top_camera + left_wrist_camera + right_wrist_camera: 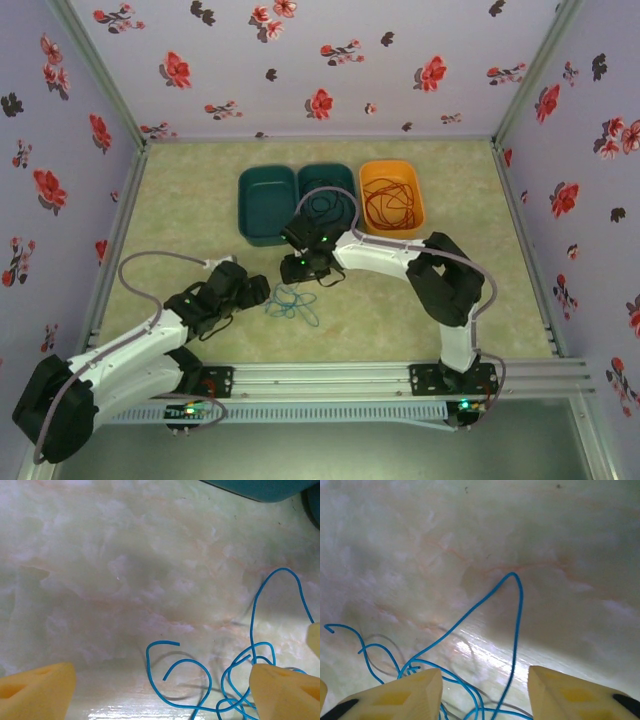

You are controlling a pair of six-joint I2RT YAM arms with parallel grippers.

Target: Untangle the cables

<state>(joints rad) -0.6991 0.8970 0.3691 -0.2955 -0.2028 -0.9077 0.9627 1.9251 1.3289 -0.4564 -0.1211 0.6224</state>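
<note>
A thin blue cable point(293, 303) lies in a loose tangle on the pale table, between the two grippers. My left gripper point(262, 293) is just left of it, low over the table and open. In its wrist view, loops of the blue cable point(209, 682) and two free ends lie between and in front of its yellow fingers point(37, 690). My right gripper point(302, 278) hangs open right behind the tangle. A raised strand of the blue cable point(518, 620) runs down between its fingers point(395, 697), unclamped. A black cable point(325, 205) sits in the middle bin. A red cable point(390, 205) fills the orange bin.
Three bins stand in a row behind the grippers: a teal bin point(252, 205) on the left, a second teal bin point(347, 180) in the middle and an orange bin point(417, 195) on the right. Flowered walls close in the left, back and right.
</note>
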